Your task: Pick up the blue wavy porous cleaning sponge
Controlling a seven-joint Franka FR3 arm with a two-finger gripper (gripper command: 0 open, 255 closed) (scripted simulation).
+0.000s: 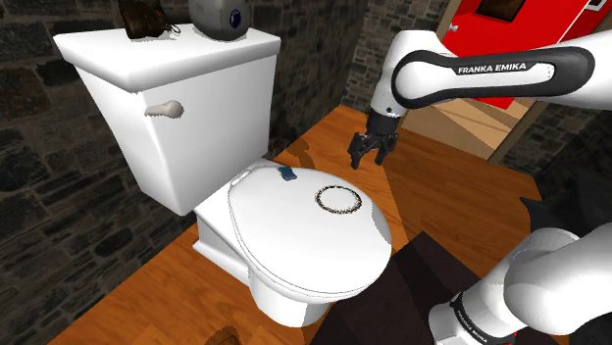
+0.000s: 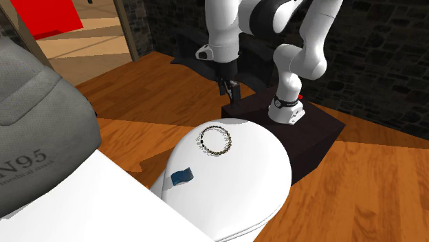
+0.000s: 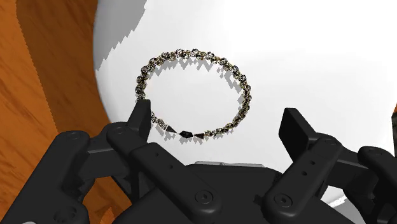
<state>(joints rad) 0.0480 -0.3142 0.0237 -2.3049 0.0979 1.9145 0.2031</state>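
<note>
A bathroom with dark stone walls (image 1: 39, 186) and a wooden floor (image 1: 446, 191); a white toilet stands against the wall with its lid (image 1: 294, 240) down. Beyond a wooden door frame, at the top right of the shoulder view, a red panel (image 1: 530, 34) shows.

The blue sponge (image 1: 286, 173) lies flat on the closed lid, close to the hinge end, just below the tank (image 1: 211, 118). In the second exterior view it is a small blue patch (image 2: 181, 176) at the lid's near edge. Further toward the front of the lid lies a beaded bracelet (image 3: 193, 54), a closed ring of dark and pale beads, well apart from the sponge.

The black claw (image 1: 371, 149) hangs in the air off the side of the lid, pointing down, its fingers spread apart and clasping nothing. From the wrist view the bracelet lies on the white lid between and ahead of the two fingertips, not touched by them. The sponge is on the tank side of the bracelet.

On the tank's top rest a grey N95 mask (image 1: 221, 15) and a dark brown object (image 1: 145, 18) that I cannot identify. A flush lever (image 1: 164, 109) sits on the tank's front. The arm rises from a dark box stand (image 2: 313, 134) on the floor beside the toilet.
</note>
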